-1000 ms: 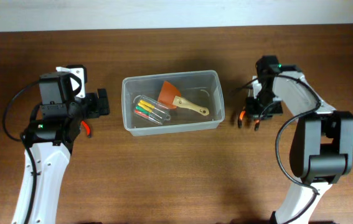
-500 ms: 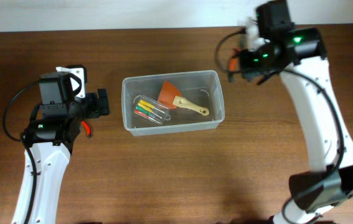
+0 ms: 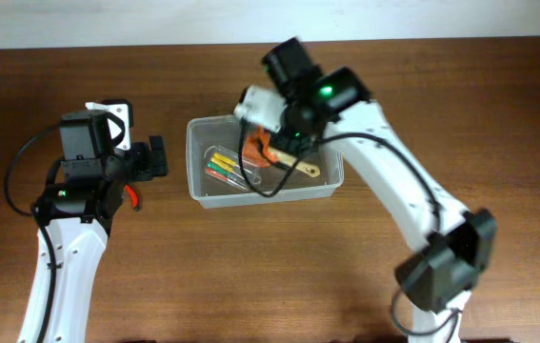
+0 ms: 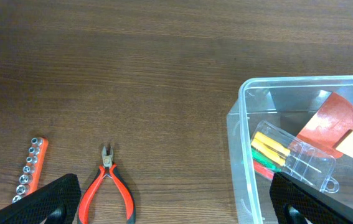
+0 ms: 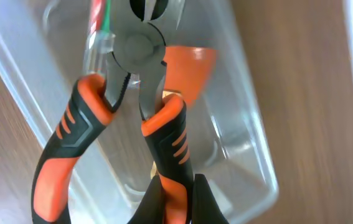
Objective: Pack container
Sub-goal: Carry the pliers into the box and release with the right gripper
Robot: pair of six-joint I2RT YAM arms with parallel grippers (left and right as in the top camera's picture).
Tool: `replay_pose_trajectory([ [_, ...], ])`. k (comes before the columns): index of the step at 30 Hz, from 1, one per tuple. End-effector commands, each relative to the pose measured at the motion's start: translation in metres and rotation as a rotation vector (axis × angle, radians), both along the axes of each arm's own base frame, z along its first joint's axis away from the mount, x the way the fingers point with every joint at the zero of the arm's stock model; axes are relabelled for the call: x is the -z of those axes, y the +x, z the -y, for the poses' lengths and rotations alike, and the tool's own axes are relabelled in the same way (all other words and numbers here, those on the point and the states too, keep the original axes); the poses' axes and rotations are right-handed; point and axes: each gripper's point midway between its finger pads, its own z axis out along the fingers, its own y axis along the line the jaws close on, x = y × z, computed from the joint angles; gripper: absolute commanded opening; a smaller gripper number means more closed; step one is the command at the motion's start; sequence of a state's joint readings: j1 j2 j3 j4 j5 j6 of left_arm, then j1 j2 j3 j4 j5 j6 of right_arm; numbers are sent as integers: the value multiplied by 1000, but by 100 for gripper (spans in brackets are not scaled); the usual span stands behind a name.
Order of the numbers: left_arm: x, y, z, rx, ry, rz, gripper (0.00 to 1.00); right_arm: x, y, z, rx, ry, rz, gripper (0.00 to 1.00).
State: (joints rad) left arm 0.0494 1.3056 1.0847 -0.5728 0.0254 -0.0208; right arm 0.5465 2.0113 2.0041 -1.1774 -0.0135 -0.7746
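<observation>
Your right arm was beside the right end of the clear plastic rectangular container (image 3: pixel 270 194) a second ago, low over the brown wooden tabletop (image 3: pixel 250 276). It has since lifted and swung across, and now hangs above the container's middle. The right pincer (image 5: pixel 175 199) is clamped tight on one grip of the large orange-and-black-handled pliers (image 5: pixel 167 130). The other grip hangs free, and the steel nose points sideways over the container.

The container itself has not shifted on the tabletop. It already holds a clear case of coloured screwdrivers (image 4: pixel 288 152) towards its left end. An orange scraper with a wooden handle (image 4: pixel 329 121) lies partly under your right arm in the overhead view.

The carry looks done, then, and what remains is lowering and letting go. I'd bring the pliers down onto bare floor right of the case, since a drop from this height could bounce the pliers off the scraper.

Your left arm has stayed put left of the container. The left pincer (image 4: pixel 176 205) is spread wide and holds nothing. Below it, left of the container, wait small red-handled pliers (image 4: pixel 106 186) and an orange socket rail (image 4: pixel 30 165), so the packing is probably not finished.
</observation>
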Motion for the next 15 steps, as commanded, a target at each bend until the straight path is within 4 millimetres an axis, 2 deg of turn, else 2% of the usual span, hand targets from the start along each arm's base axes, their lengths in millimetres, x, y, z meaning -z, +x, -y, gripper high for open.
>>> replay_pose_trajectory([
  [1, -5, 4, -4, -17, -1, 11, 99, 32, 3, 0, -258, -93, -21, 4],
  [6, -5, 4, -4, -17, -1, 11, 99, 77, -1, 16, -326, -154, -147, 4],
  [12, -5, 4, -4, -17, -1, 11, 99, 119, -13, 19, -333, -149, -290, 4],
  [14, -5, 4, -4, -17, -1, 11, 99, 124, -13, 19, -333, -153, -302, 9],
  [15, -5, 4, -4, -17, -1, 11, 99, 124, -13, 19, -331, -155, -299, 16],
])
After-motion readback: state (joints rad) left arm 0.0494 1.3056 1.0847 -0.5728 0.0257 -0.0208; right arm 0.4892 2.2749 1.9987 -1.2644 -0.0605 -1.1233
